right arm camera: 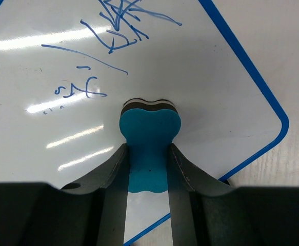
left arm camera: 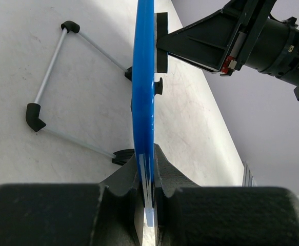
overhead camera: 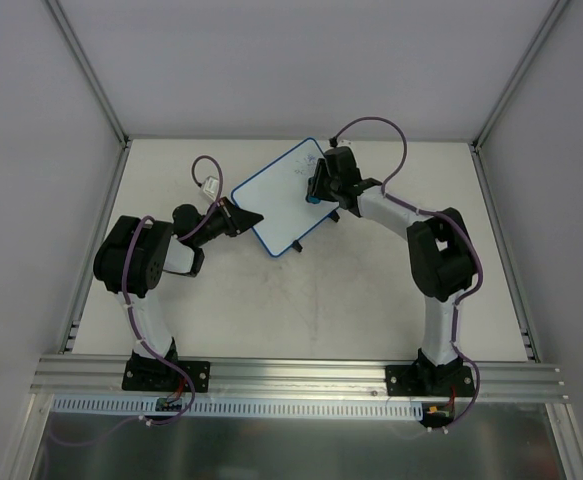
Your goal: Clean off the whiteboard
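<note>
The whiteboard (overhead camera: 279,198), white with a blue rim, is raised at an angle over the middle of the table. My left gripper (overhead camera: 247,219) is shut on its left rim; in the left wrist view the blue rim (left arm camera: 143,87) runs edge-on between the jaws of that gripper (left arm camera: 149,187). My right gripper (overhead camera: 319,188) is shut on a teal eraser (right arm camera: 149,134), which is pressed against the whiteboard's face (right arm camera: 46,128) near its right corner. Blue scribbles (right arm camera: 119,28) lie just beyond the eraser, and a smaller mark (right arm camera: 82,89) sits to the left.
The board's wire stand (left arm camera: 49,77) with black feet rests on the table behind it. A small white tag (overhead camera: 209,186) hangs on the left arm's cable. Grey walls close in the table on three sides, and an aluminium rail (overhead camera: 301,372) runs along the near edge.
</note>
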{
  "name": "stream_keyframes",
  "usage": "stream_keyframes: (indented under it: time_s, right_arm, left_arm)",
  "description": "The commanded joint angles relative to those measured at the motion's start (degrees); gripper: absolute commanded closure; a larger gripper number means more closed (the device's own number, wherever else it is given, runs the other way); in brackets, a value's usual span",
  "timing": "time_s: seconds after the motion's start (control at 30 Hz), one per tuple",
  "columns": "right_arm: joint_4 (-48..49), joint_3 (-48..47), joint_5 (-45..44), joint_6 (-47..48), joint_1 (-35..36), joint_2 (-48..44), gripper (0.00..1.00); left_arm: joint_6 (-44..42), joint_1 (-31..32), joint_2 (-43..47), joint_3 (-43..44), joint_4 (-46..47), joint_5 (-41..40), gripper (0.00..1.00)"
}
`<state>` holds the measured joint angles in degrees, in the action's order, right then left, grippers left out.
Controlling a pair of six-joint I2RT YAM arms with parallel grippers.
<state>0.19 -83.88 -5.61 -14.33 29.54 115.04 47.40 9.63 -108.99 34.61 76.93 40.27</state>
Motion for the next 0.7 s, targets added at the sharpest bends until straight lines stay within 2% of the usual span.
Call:
stream_keyframes:
  time_s: [0.0, 0.3, 0.67]
  right_arm:
    - [-4.76, 0.91, -3.36, 1.23, -0.1, 0.97, 1.0]
    - [1.64, -2.69, -1.34, 10.54, 4.02, 0.27, 1.0]
    - [6.41, -6.82, 10.17, 18.37, 7.2, 1.41, 1.0]
  left_arm:
    - [-2.75, 0.92, 1.68, -1.56, 19.4, 3.76, 1.0]
    - [-2.05, 1.09, 0.97, -0.77, 19.4, 4.2, 1.0]
    - [-1.96, 1.01, 0.88, -0.77, 19.4, 4.2, 1.0]
